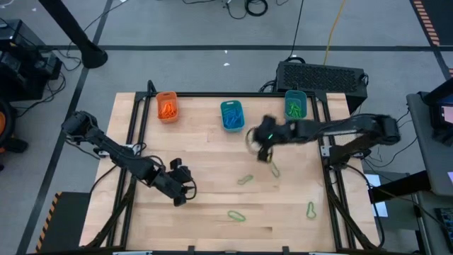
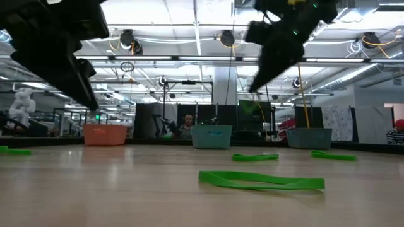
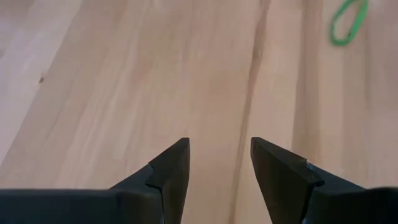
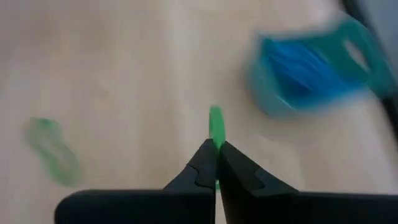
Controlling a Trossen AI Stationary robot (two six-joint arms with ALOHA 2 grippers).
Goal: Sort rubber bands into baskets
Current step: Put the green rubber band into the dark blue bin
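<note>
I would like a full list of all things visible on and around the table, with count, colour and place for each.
Small orange plastic basket: one, far edge, left; holds orange bands.
Teal plastic basket: one, far edge, middle; holds blue bands.
Second teal plastic basket: one, far edge, right; holds green bands.
Loose green rubber bands: four on the wooden table, at.
Pinched green rubber band: one, in the right pincer.
Black box: one, behind the table.
Left pincer: open, empty, above bare wood.
Right pincer: shut on the pinched band, near the middle basket.

Bright overhead strip lights, right wrist view blurred
</note>
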